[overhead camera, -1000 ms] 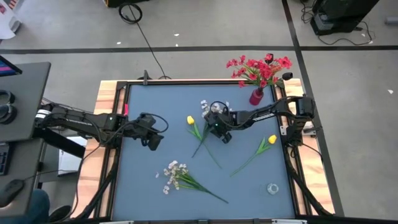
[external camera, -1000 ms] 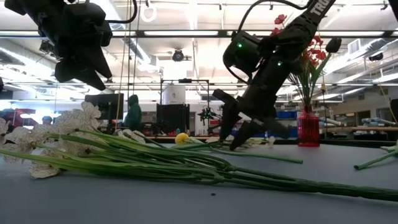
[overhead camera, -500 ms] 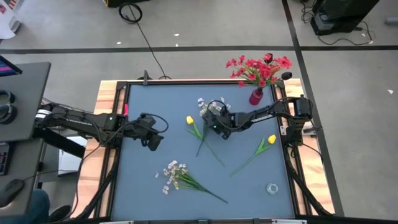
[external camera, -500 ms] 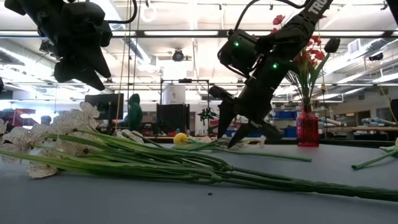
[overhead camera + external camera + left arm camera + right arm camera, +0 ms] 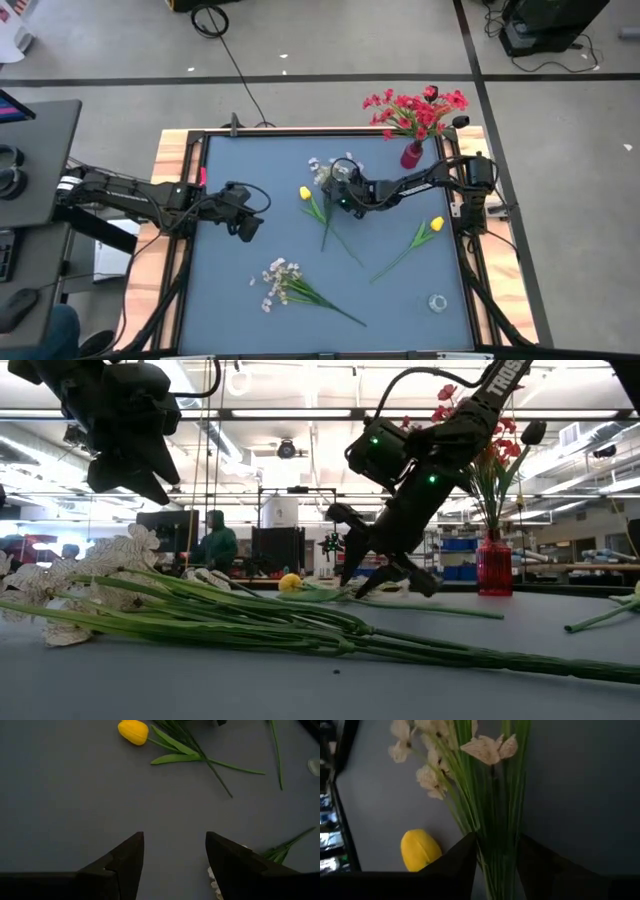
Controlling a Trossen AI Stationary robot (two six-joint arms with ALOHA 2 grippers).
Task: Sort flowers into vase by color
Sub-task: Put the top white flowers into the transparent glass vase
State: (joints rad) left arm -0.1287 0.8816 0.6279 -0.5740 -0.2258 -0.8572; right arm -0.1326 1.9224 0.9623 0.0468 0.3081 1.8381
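Just thin green stems (image 5: 492, 820) between blunt dark right gripper (image 5: 495, 857) fingers (image 5: 465, 862)

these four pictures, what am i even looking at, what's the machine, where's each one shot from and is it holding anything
It is a robot with two dark arms at a table with a blue-grey top. Each arm ends in a two-finger gripper.

One picture looks straight down from above. One looks level across the tabletop. The other two come from cameras on the arms' wrists.

On the table lie a spray of white flowers near the front, a yellow tulip in the middle and another yellow tulip on the right. A red vase of red flowers stands at the back right corner.

The right gripper has its fingers around the green stems of a second white spray, still lying on the table. Whether it grips firmly is hard to tell. The left gripper hangs open above the table, holding nothing.
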